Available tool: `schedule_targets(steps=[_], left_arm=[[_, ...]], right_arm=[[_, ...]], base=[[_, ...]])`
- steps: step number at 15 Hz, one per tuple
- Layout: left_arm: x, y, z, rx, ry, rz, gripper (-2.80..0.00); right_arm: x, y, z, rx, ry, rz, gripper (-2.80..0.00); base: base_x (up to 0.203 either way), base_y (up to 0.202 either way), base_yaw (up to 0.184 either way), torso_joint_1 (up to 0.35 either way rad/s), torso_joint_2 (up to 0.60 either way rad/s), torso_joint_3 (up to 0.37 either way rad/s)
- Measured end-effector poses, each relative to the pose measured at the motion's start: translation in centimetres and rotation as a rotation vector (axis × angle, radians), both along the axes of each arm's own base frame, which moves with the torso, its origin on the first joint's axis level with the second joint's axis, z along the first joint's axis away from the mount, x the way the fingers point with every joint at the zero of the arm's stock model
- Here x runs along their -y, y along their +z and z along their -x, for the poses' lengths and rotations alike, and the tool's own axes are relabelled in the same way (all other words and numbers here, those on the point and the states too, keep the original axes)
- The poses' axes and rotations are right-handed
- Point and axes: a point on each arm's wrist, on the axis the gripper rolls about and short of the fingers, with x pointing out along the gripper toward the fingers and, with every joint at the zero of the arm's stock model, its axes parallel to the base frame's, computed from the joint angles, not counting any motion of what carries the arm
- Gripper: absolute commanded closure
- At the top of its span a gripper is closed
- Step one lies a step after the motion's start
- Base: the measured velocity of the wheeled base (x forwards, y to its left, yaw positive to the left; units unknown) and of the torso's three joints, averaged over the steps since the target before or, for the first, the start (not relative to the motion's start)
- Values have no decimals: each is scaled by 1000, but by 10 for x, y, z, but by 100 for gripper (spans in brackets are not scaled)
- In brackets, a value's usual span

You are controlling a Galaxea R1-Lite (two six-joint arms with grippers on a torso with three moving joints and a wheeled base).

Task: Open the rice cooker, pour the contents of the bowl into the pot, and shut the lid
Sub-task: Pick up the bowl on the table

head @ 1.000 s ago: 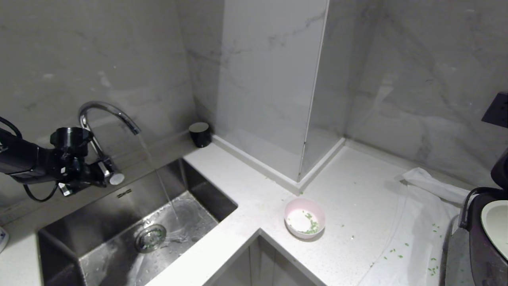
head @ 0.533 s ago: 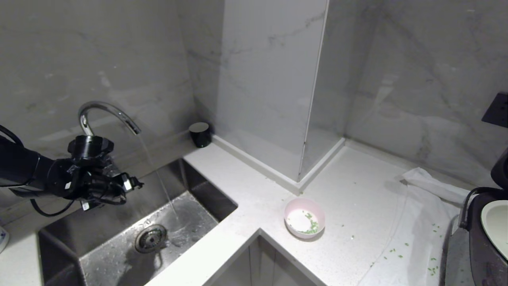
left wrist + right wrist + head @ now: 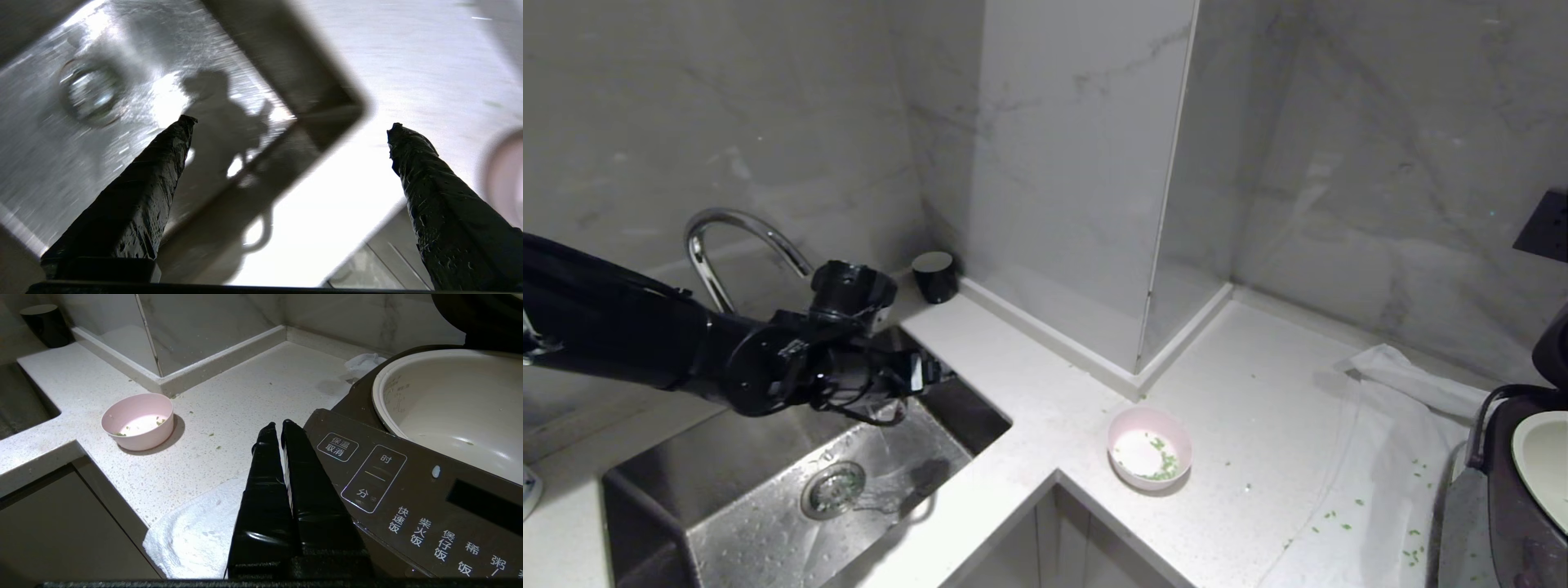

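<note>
Head view: white speckled countertop [image 3: 1029, 384] wraps an inset steel sink [image 3: 768, 482], chrome faucet [image 3: 715, 237] arching over it at the back wall. Rice cooker [image 3: 408, 490] sits at the counter's right edge on a white cloth [image 3: 1388, 457]; lid is up, only its dark edge [image 3: 1553, 343] shows, and the cream inner pot [image 3: 445, 400] is exposed, looks nearly empty. Left arm reaches across over the sink, left gripper [image 3: 290, 126] above the sink's right corner, fingers [image 3: 147, 192] spread wide, nothing between them. Right gripper [image 3: 278, 426] hangs parked just off the cooker's front-left corner near the button panel, fingers pressed together, empty. Pale pink bowl [image 3: 1149, 448] stands upright on the counter between sink and cooker, well apart from both grippers. Black cup [image 3: 934, 276] sits at the back corner by the wall. Few green chopped bits [image 3: 1164, 467] left inside the bowl; more scattered over the cloth and counter.
</note>
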Motion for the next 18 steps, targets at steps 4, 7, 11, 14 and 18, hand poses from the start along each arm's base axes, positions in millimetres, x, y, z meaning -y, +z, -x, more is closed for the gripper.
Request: schedule_targets(steps=[4,7,11,14,18], left_arm=[[60,11,-21,26,-115,23,-280],[101,3,-32,38,-189,33,-280],[147,-8,-35,52,-274,52,-280],[178,-22,-23,12,-344,33,-280],[215,-46,0,-28,-438,4,-280]], right_arm=[[0,0,0,0,0,0,0],[0,0,0,0,0,0,0],[0,0,0,0,0,0,0],[0,0,0,0,0,0,0],[0,0,0,0,0,0,0]], base=[[0,0,0,0,0,0],[0,0,0,0,0,0],[0,0,0,0,0,0],[0,0,0,0,0,0],[0,0,0,0,0,0]])
